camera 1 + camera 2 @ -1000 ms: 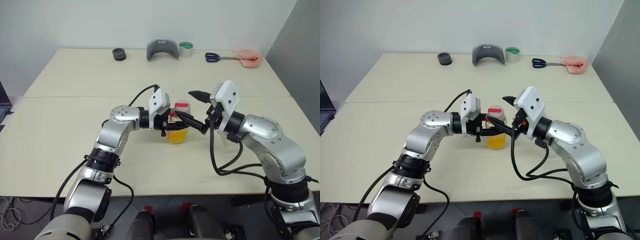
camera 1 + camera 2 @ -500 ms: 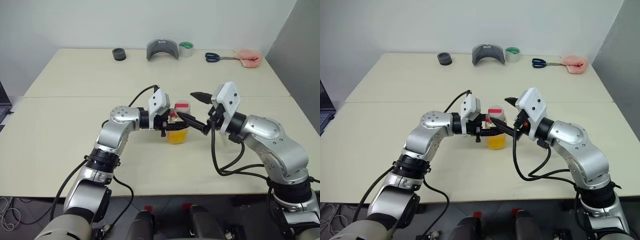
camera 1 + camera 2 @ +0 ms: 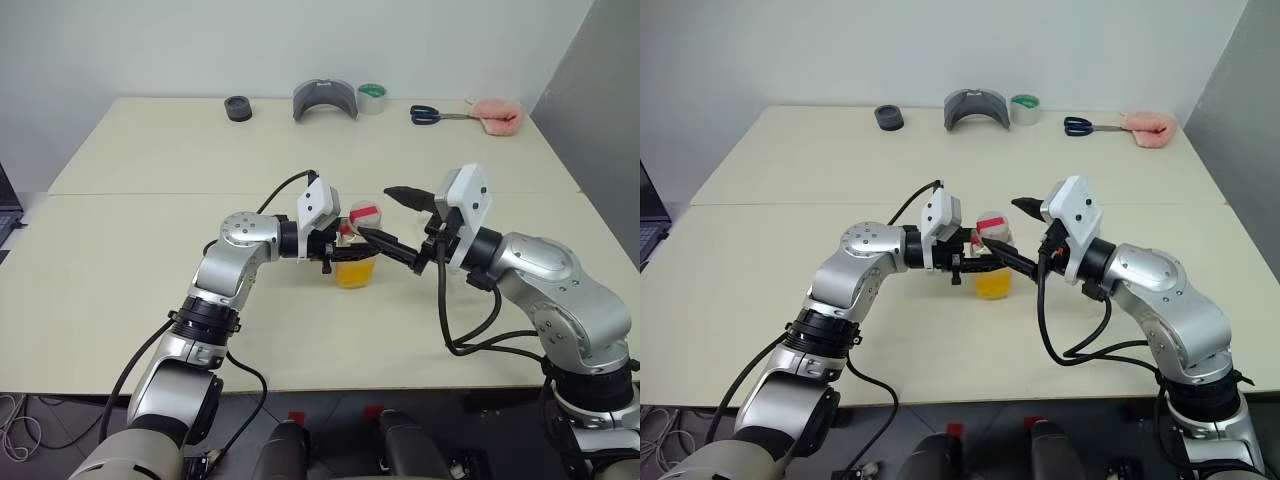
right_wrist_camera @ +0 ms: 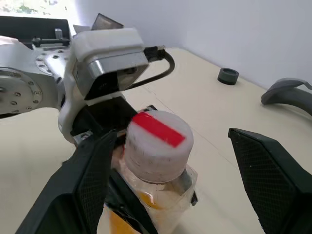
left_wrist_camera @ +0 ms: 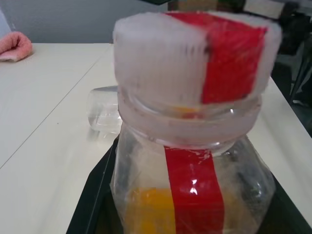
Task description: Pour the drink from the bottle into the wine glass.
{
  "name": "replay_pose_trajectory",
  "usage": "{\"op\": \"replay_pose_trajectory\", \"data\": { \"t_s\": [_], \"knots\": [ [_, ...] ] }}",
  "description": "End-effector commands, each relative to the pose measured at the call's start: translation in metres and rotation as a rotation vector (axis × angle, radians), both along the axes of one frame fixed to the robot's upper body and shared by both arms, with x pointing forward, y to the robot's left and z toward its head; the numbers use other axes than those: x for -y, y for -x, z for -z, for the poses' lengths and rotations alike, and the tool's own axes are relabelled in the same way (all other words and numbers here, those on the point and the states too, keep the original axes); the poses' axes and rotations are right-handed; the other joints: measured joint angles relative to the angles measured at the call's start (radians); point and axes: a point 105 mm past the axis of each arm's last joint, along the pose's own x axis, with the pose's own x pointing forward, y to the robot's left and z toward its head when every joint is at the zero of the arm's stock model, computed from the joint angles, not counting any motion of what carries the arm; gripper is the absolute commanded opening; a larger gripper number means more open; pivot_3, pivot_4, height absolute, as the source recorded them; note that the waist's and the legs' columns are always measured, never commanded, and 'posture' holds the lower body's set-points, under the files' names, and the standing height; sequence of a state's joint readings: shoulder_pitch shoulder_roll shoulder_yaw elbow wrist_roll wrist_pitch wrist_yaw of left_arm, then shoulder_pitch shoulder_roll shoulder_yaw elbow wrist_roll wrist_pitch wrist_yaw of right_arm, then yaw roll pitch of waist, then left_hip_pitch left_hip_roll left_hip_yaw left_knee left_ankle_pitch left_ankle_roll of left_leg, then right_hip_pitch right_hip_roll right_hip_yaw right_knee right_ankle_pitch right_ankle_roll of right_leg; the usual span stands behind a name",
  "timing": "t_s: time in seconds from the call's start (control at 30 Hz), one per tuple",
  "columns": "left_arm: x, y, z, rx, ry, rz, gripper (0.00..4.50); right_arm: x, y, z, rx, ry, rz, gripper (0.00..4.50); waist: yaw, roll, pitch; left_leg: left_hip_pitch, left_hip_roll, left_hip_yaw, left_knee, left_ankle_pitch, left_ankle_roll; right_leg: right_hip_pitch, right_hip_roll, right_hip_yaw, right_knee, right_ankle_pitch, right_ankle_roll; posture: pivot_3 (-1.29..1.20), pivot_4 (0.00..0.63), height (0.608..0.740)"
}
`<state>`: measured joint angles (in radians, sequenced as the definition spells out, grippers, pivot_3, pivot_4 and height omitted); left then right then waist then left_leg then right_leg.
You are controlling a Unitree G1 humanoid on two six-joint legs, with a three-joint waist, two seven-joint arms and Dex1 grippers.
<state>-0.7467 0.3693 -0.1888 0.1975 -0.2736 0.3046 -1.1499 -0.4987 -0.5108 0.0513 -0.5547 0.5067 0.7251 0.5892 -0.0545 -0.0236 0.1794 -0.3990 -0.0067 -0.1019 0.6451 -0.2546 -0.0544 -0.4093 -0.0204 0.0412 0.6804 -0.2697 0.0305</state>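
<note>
The bottle [image 3: 354, 256] is held upright above the table's middle, clear plastic with a whitish cap [image 3: 366, 213] that bears a red strip. The orange drink [image 3: 355, 272] fills its lower part. My left gripper [image 3: 343, 246] is shut on the bottle's body from the left. Coming from the right, my right gripper [image 3: 375, 211] is open, with one finger [image 4: 92, 180] on each side of the cap and apart from it. A clear rounded shape [image 5: 103, 110] on the table behind the bottle looks like the wine glass. My right arm hides it in the head views.
Along the table's far edge lie a black tape roll [image 3: 238, 108], a grey curved piece [image 3: 325, 98], a green tape roll [image 3: 372, 97], blue-handled scissors [image 3: 432, 114] and a pink cloth [image 3: 497, 113]. A seam [image 3: 150, 194] runs across the cream table.
My right wrist and forearm have swung a little to the right, while the fingertips stay around the cap. The left arm and the bottle have not moved.
</note>
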Motion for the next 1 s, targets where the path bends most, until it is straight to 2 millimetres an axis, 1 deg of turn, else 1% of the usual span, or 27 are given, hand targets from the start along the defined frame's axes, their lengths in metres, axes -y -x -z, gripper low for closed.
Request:
{"op": "replay_pose_trajectory", "data": {
  "t_s": [0.03, 0.5, 0.8, 0.83, 0.87, 0.93, 1.0],
  "knots": [
    [0.001, 0.006, -0.014, 0.051, 0.029, 0.026, 1.80, -0.001, 0.008, -0.011, 0.028, -0.020, -0.033, 3.91, 0.000, 0.000, 0.000, 0.000, 0.000, 0.000, 0.000, 0.000, 0.000, 0.000, 0.000, 0.000, 0.000, 0.000, 0.000, 0.00, 0.150, 0.740],
    [0.001, 0.007, -0.013, 0.055, 0.026, 0.029, 1.80, -0.008, -0.005, -0.010, -0.016, -0.032, -0.014, 3.91, 0.000, 0.000, 0.000, 0.000, 0.000, 0.000, 0.000, 0.000, 0.000, 0.000, 0.000, 0.000, 0.000, 0.000, 0.000, 0.00, 0.150, 0.740],
    [0.002, 0.007, -0.013, 0.055, 0.028, 0.026, 1.80, -0.010, -0.007, -0.009, -0.021, -0.031, -0.022, 3.91, 0.000, 0.000, 0.000, 0.000, 0.000, 0.000, 0.000, 0.000, 0.000, 0.000, 0.000, 0.000, 0.000, 0.000, 0.000, 0.00, 0.150, 0.740],
    [0.002, 0.006, -0.013, 0.055, 0.028, 0.025, 1.80, -0.010, -0.007, -0.009, -0.019, -0.031, -0.020, 3.54, 0.000, 0.000, 0.000, 0.000, 0.000, 0.000, 0.000, 0.000, 0.000, 0.000, 0.000, 0.000, 0.000, 0.000, 0.000, 0.00, 0.150, 0.740],
    [0.002, 0.006, -0.013, 0.054, 0.028, 0.025, 1.80, -0.010, -0.008, -0.009, -0.018, -0.030, -0.019, 3.34, 0.000, 0.000, 0.000, 0.000, 0.000, 0.000, 0.000, 0.000, 0.000, 0.000, 0.000, 0.000, 0.000, 0.000, 0.000, 0.00, 0.150, 0.740],
    [0.002, 0.006, -0.013, 0.055, 0.029, 0.024, 1.80, -0.011, -0.008, -0.008, -0.018, -0.027, -0.019, 2.71, 0.000, 0.000, 0.000, 0.000, 0.000, 0.000, 0.000, 0.000, 0.000, 0.000, 0.000, 0.000, 0.000, 0.000, 0.000, 0.00, 0.150, 0.740],
    [0.002, 0.006, -0.013, 0.056, 0.031, 0.025, 1.80, -0.011, -0.008, -0.008, -0.017, -0.021, -0.018, 1.95, 0.000, 0.000, 0.000, 0.000, 0.000, 0.000, 0.000, 0.000, 0.000, 0.000, 0.000, 0.000, 0.000, 0.000, 0.000, 0.00, 0.150, 0.740]
  ]
}}
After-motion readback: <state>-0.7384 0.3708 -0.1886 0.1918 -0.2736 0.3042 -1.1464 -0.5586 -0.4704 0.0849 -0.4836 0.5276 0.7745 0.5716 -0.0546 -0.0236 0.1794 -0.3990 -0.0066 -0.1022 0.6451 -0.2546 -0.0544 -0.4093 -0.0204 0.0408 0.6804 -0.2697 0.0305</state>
